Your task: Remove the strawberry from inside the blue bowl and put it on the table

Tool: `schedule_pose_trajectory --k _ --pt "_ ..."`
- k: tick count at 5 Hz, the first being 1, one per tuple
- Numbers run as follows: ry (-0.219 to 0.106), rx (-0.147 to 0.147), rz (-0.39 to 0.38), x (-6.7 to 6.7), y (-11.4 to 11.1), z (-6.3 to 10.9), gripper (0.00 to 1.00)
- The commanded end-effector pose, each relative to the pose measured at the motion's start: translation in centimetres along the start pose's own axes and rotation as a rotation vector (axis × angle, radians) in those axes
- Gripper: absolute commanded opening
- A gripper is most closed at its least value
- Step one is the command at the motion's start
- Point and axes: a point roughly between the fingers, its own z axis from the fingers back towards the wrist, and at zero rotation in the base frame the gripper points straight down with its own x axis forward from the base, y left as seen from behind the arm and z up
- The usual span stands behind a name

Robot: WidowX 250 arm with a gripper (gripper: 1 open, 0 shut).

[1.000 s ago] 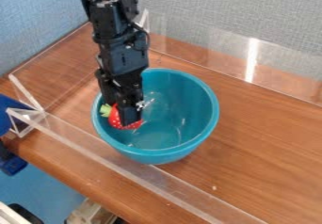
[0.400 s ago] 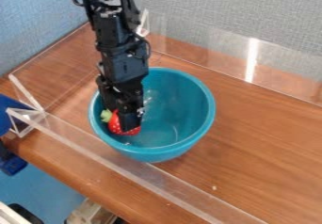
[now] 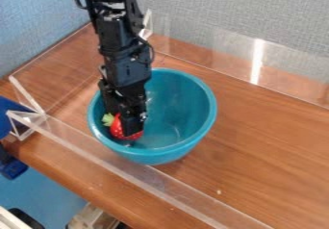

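With the gripper [image 3: 126,127] clenched on the strawberry [image 3: 119,126] low against the bowl's [image 3: 187,113] left wall, a weak pinch could drop it back inside during the lift.

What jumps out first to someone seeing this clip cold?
The glossy blue bowl sits mid-table, near the front acrylic wall. The black arm reaches straight down into its left side, the gripper shut on the red strawberry. Around them lies reddish-brown wood table.
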Motion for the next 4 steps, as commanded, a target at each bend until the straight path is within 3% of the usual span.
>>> schedule_pose_trajectory --k 1,4 --pt "-0.023 0.030 -0.015 0.71 0.20 0.81 0.00" --pt "-0.006 0.037 -0.025 1.01 0.01 0.29 0.00"
